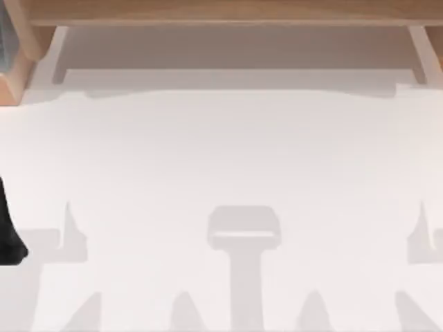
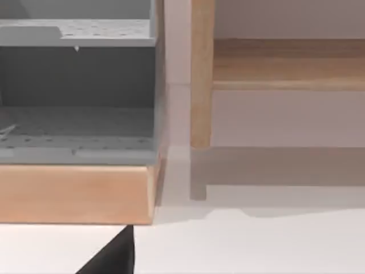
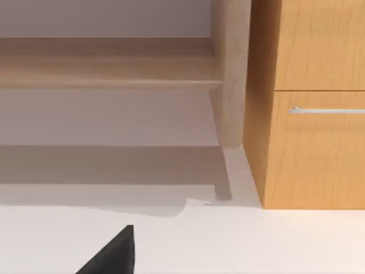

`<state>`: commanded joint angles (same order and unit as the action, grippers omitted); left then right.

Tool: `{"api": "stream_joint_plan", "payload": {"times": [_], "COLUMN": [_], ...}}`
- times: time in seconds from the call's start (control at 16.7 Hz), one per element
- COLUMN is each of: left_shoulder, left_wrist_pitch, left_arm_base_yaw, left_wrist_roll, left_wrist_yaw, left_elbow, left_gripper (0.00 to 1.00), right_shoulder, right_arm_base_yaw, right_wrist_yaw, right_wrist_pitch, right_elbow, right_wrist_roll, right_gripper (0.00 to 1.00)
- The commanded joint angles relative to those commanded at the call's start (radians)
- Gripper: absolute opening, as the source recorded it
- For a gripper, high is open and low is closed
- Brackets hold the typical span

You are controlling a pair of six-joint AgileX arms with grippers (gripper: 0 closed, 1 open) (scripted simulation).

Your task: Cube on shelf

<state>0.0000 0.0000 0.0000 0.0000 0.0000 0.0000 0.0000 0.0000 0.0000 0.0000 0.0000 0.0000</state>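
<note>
The shelf (image 1: 221, 12) runs along the back of the table as a long light-brown board on pale uprights (image 1: 59, 52). The left wrist view faces its board (image 2: 285, 63) and one upright (image 2: 201, 74). The right wrist view faces the board (image 3: 108, 65) and the other upright (image 3: 230, 74). The cube is out of view. A black part of my left arm (image 1: 8, 228) sits at the table's left edge. A black wedge of my left gripper (image 2: 114, 257) and one of my right gripper (image 3: 114, 254) hang low over the white table, well short of the shelf.
A grey open cabinet (image 2: 77, 74) on a wooden base (image 2: 74, 194) stands left of the shelf, at the top view's back left corner (image 1: 14, 62). A wooden cabinet with a metal drawer handle (image 3: 325, 109) stands right of the shelf. The white table (image 1: 221, 152) carries arm shadows.
</note>
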Motion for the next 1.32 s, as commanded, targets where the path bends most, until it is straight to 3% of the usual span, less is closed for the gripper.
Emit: {"api": "stream_joint_plan", "payload": {"times": [0.24, 0.42, 0.9, 1.32], "left_shoulder": [0.0, 0.0, 0.0, 0.0], "left_wrist_pitch": [0.0, 0.0, 0.0, 0.0], "left_arm_base_yaw": [0.0, 0.0, 0.0, 0.0], "left_wrist_roll": [0.0, 0.0, 0.0, 0.0], "left_wrist_yaw": [0.0, 0.0, 0.0, 0.0], "left_elbow": [0.0, 0.0, 0.0, 0.0], "left_gripper": [1.0, 1.0, 1.0, 1.0], "right_shoulder": [0.029, 0.149, 0.857, 1.55], "right_arm_base_yaw": [-0.012, -0.056, -0.248, -0.386], "right_wrist_yaw": [0.0, -0.002, -0.051, -0.175], "right_wrist_pitch": [0.024, 0.118, 0.535, 0.897], "right_elbow": [0.023, 0.111, 0.495, 0.822], "right_wrist_roll": [-0.027, -0.135, -0.702, -1.17], "right_gripper": [1.0, 1.0, 1.0, 1.0]}}
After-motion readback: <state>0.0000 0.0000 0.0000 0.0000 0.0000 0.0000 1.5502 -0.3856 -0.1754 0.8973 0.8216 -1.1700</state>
